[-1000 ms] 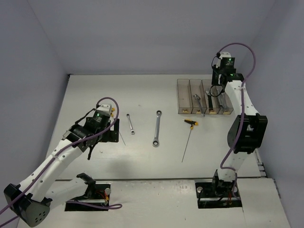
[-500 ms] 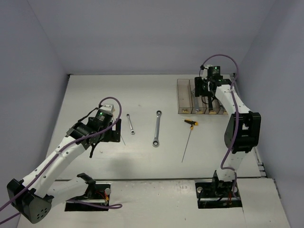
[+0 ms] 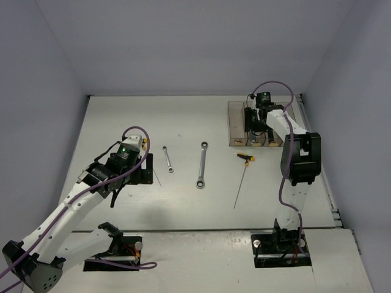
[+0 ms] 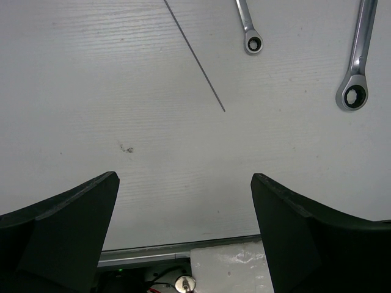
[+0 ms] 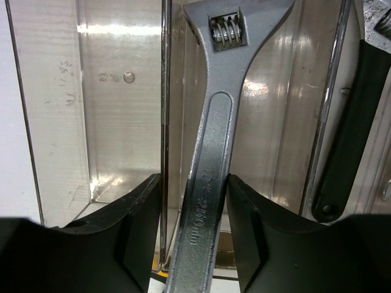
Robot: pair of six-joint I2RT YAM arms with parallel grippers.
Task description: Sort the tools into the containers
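Four clear brownish bins (image 3: 236,125) stand in a row at the back right. My right gripper (image 3: 252,119) hangs over the second bin. In the right wrist view its jaws (image 5: 194,180) stand either side of a silver adjustable spanner (image 5: 211,152); the right finger touches it and a gap shows on the left. A black-handled spanner (image 5: 345,140) lies in the neighbouring bin. My left gripper (image 3: 142,168) is wide open and empty (image 4: 183,180) above the table. A small wrench (image 3: 167,159), a ratchet wrench (image 3: 201,165) and a yellow-handled T-driver (image 3: 243,174) lie mid-table.
A thin rod (image 4: 195,61) lies just ahead of my left gripper, beside the small wrench (image 4: 249,30) and the ratchet wrench (image 4: 357,67). The leftmost bin (image 5: 91,122) holds nothing. The table's near edge and the arm bases are below.
My right gripper has moved left along the row, from the right-hand bins to the second bin and the silver spanner. My left arm has shifted only slightly.
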